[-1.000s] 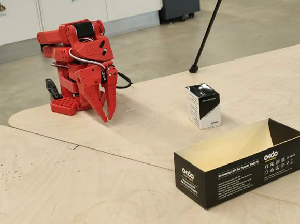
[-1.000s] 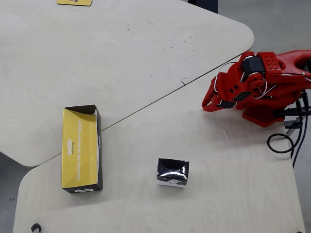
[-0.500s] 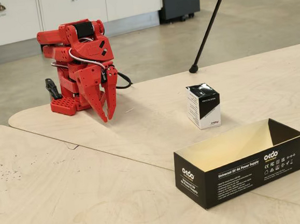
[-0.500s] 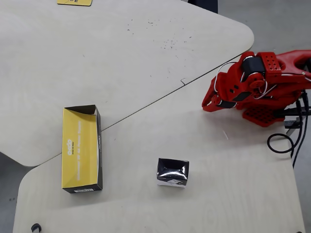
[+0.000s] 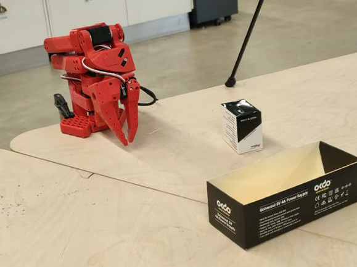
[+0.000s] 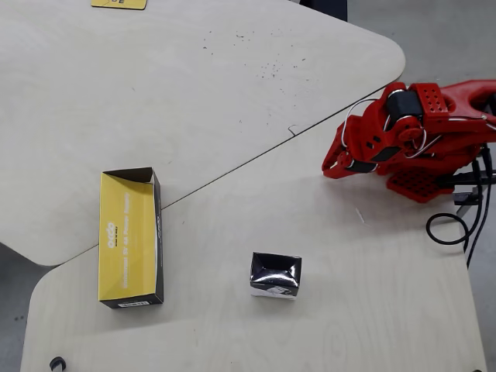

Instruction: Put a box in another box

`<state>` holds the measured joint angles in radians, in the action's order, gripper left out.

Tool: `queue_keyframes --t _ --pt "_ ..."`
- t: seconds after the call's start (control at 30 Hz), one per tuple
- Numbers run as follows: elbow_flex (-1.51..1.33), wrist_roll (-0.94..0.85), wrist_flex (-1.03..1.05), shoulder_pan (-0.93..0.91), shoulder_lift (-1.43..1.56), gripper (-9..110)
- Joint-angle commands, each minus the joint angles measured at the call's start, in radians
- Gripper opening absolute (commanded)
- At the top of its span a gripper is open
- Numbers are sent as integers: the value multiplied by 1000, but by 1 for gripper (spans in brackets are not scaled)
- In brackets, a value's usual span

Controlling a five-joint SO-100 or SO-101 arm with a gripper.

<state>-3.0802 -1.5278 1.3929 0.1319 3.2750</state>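
Pale plywood tables (image 5: 60,198) — white cabinets (image 5: 64,12), grey floor (image 5: 178,53) behind.

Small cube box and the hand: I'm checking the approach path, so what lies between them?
Nothing: in the overhead view only bare tabletop lies between the hand and the small cube box.

In the overhead view the red plastic robot arm (image 6: 422,139) runs off the right edge, its base partly out of frame, and a yellow label (image 6: 118,3) is clipped by the top edge. The fine white print on the long black cardboard box (image 5: 287,200) is too small to read.
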Motion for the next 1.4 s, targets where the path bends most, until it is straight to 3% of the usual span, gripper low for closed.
queue_keyframes --t 0.0,1.27,1.37 --pt "-3 -3 11 -5 -3 0" --pt "-5 -37 14 55 -3 3" --pt "-5 72 -17 94 -3 3"
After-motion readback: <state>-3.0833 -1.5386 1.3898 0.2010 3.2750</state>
